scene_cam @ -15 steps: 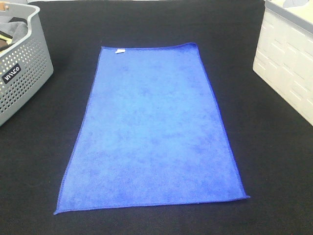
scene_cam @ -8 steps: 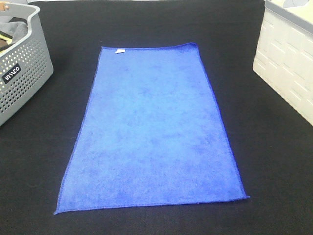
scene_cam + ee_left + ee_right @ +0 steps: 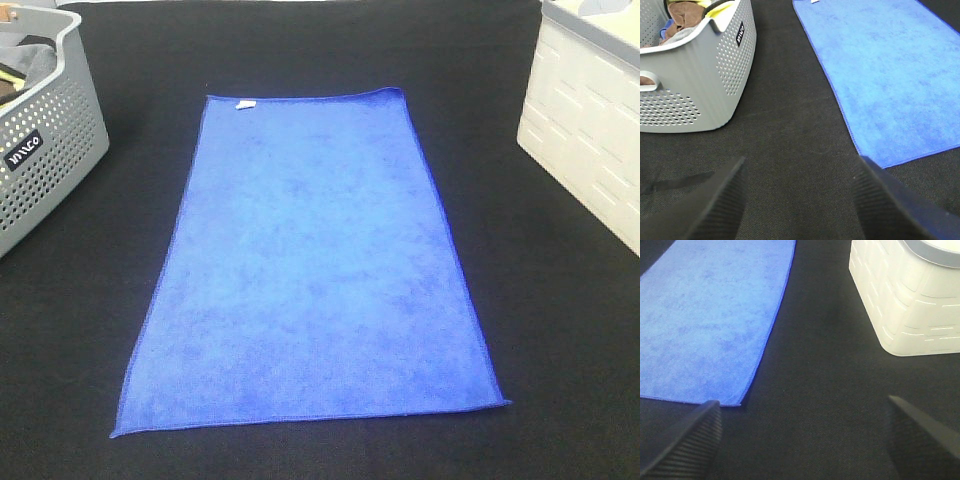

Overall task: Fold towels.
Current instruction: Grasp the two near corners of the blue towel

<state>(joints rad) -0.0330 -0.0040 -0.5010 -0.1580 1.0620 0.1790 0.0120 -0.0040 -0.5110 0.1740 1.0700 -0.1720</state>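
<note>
The royal-blue towel (image 3: pixel 315 265) lies flat and spread out on the black table, long side running away from me, with a small white tag (image 3: pixel 243 103) at its far left corner. It also shows in the left wrist view (image 3: pixel 885 75) and the right wrist view (image 3: pixel 710 315). Neither arm shows in the exterior view. My left gripper (image 3: pixel 800 200) is open and empty above the black cloth, between the basket and the towel's near left corner. My right gripper (image 3: pixel 805 440) is open and empty, beside the towel's near right corner.
A perforated grey basket (image 3: pixel 45 160) holding grey and brown cloths stands at the far left, also in the left wrist view (image 3: pixel 700 80). A white bin (image 3: pixel 590 130) stands at the far right, also in the right wrist view (image 3: pixel 910 300). Black cloth (image 3: pixel 560 330) covers the table.
</note>
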